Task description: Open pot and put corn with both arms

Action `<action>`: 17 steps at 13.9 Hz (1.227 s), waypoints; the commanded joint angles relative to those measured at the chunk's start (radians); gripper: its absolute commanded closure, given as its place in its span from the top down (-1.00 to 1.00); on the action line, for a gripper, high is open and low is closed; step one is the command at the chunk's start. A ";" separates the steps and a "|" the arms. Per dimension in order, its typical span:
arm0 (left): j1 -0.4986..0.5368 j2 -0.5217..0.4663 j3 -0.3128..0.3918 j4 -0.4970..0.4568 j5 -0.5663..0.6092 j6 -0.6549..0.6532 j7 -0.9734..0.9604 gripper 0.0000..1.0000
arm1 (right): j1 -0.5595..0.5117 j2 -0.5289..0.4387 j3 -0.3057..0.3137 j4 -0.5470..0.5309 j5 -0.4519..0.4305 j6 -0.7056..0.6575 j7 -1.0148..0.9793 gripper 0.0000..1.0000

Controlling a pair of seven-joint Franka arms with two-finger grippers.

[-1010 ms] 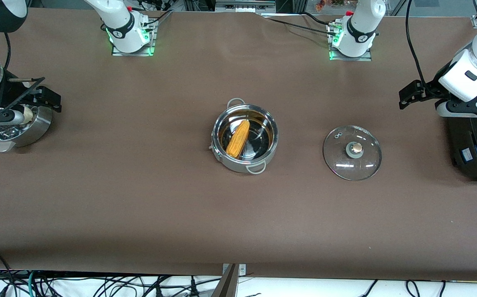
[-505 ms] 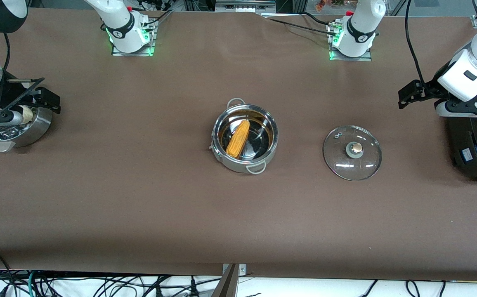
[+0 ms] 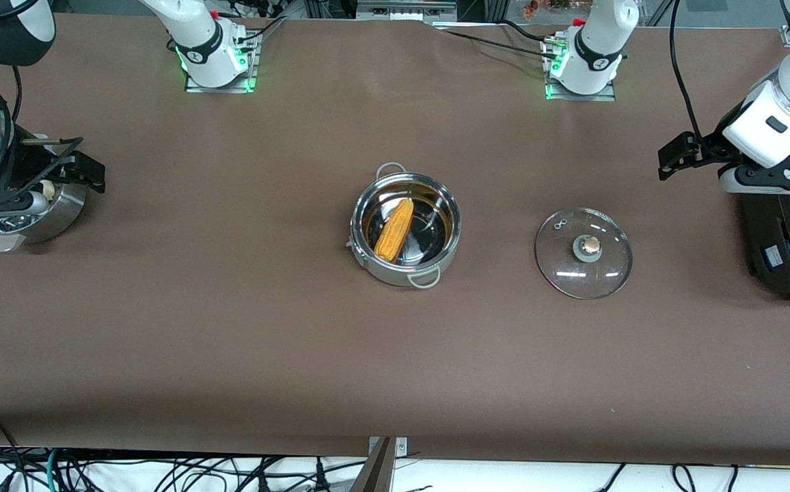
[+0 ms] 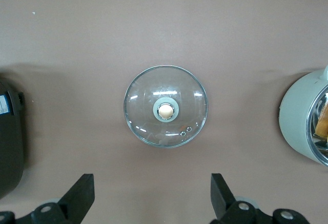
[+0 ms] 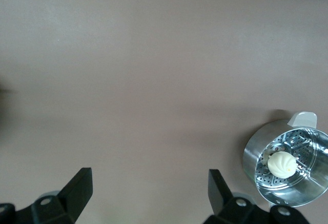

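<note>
1. front view: the steel pot [image 3: 405, 232] stands uncovered mid-table, and the corn cob [image 3: 395, 229] lies slantwise inside it, so both steps look done.
2. the glass lid [image 3: 583, 253] rests flat on the brown table [image 3: 231, 328], knob up, beside the pot toward the left arm's end, probably parked there to clear the pot's mouth.
3. the left gripper [image 4: 151, 196] hangs spread wide and empty, over the table near the black cooker [image 3: 788, 246].
4. the right gripper [image 5: 148, 193] is likewise wide and empty, up near the steamer pot [image 5: 287, 170] holding a white bun [image 5: 282, 164]; both arms look retired from the work.
</note>
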 commanded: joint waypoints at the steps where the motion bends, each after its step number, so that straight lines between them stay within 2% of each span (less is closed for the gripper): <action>1: 0.000 -0.008 -0.003 0.008 0.012 -0.027 -0.011 1.00 | -0.010 0.007 -0.002 0.027 0.011 -0.012 -0.003 1.00; 17: 0.001 -0.007 -0.005 0.022 0.012 -0.061 -0.014 1.00 | -0.016 0.009 -0.005 0.029 0.026 -0.006 0.000 1.00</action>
